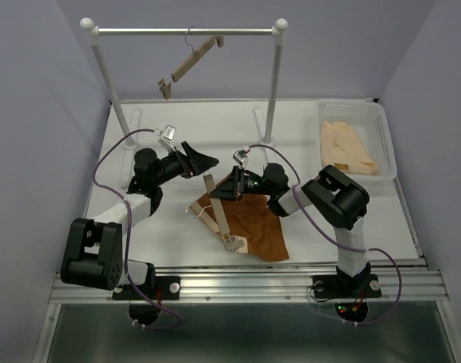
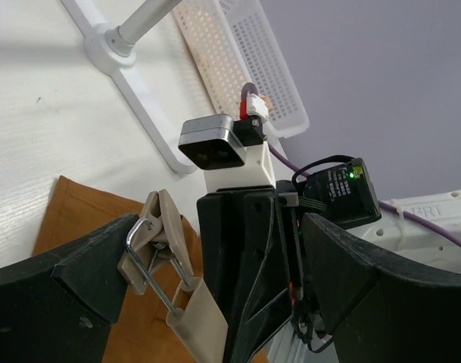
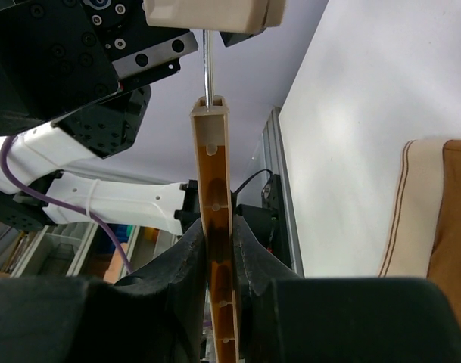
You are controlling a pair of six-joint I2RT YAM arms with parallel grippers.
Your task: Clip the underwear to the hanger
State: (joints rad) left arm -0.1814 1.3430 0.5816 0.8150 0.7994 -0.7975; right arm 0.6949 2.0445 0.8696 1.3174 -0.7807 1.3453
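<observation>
Left gripper point(image 1: 204, 162): left of centre in the top view, above the table point(image 1: 177, 125). Its fingers point(image 2: 56, 302) are spread wide and grasp nothing.
Clip point(image 2: 158, 249): the hanger's upper-end clip, seen by the left wrist camera in the gap between those spread fingers. Whether either finger touches it cannot be told.
Hanger point(image 1: 219, 215): centre of the top view, running from near the left gripper down toward the frame's lower middle. Its lower end lies over the underwear.
Right gripper point(image 1: 232, 187): just right of the hanger's upper part, clenched on the bar. In the right wrist view the bar point(image 3: 215, 227) stands edge-on, pinched between both fingers point(image 3: 249, 261).
Underwear point(image 1: 256, 227): spread flat on the table at lower centre, under and right of the hanger. The waistband point(image 3: 412, 204) shows at the right edge of the right wrist view. Whether the lower clip bites the cloth cannot be told.
Rack point(image 1: 185, 32): across the top of the frame, with a second hanger point(image 1: 191, 64) hooked on it and tilted.
Basket point(image 1: 385, 136): upper right, holding a peach cloth point(image 1: 347, 147).
</observation>
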